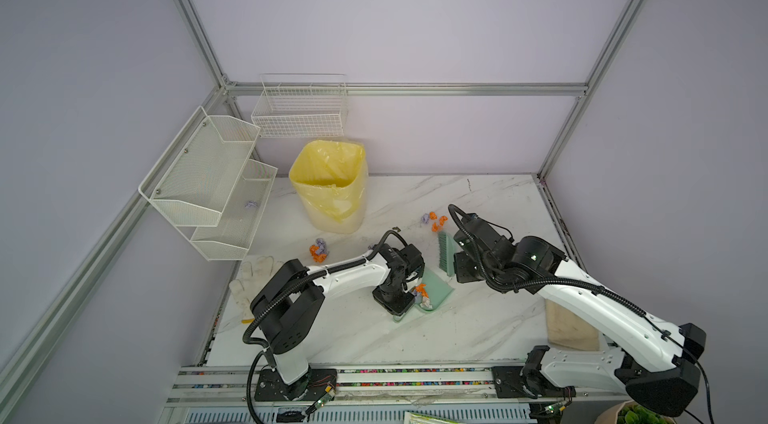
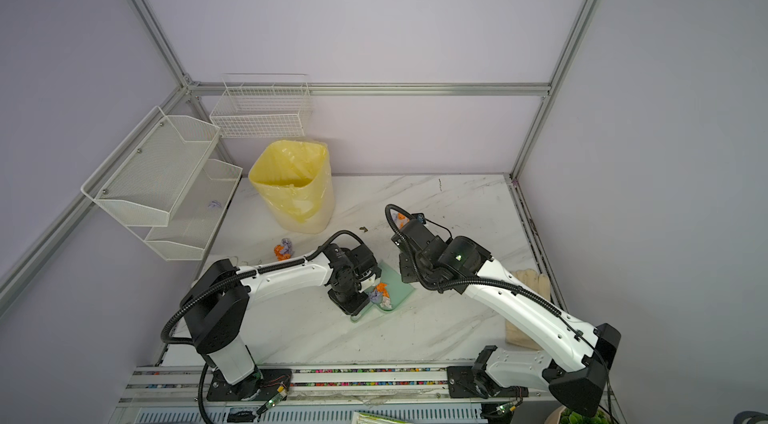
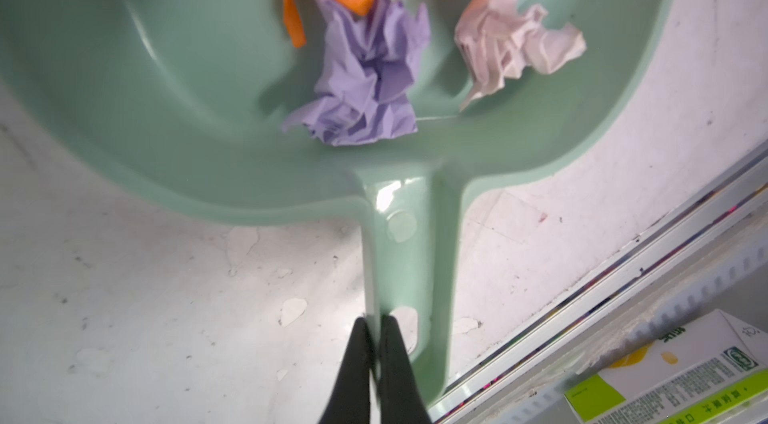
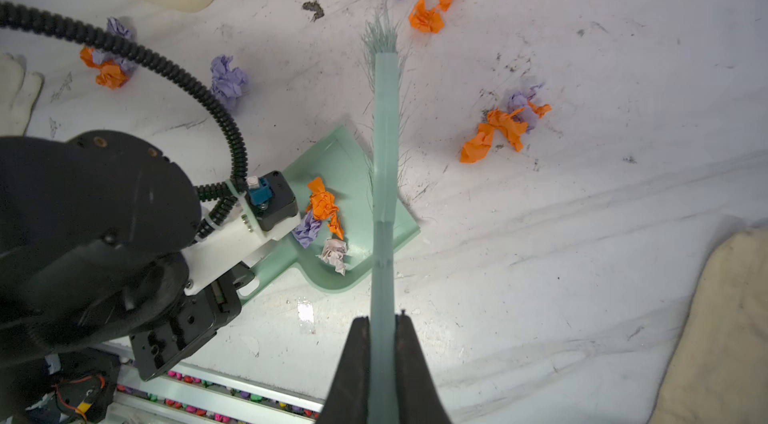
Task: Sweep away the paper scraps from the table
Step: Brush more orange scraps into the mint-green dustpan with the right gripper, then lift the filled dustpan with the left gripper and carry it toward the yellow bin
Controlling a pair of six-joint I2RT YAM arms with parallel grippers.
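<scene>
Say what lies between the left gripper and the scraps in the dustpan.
Only the dustpan's handle, pinched by the left gripper, and its back wall; see the left wrist view.

I am working in a robotics lab test cell. Findings: aluminium profile posts [image 1: 189, 15] are framing plain lilac panels [image 1: 395, 6]; my arm bases [image 1: 291, 386] are sitting mounted on a slotted rail [image 1: 415, 378] fronting the marble-look table [image 1: 457, 330]; a bare circuit board [image 1: 320, 401] is lying by the rail.
</scene>
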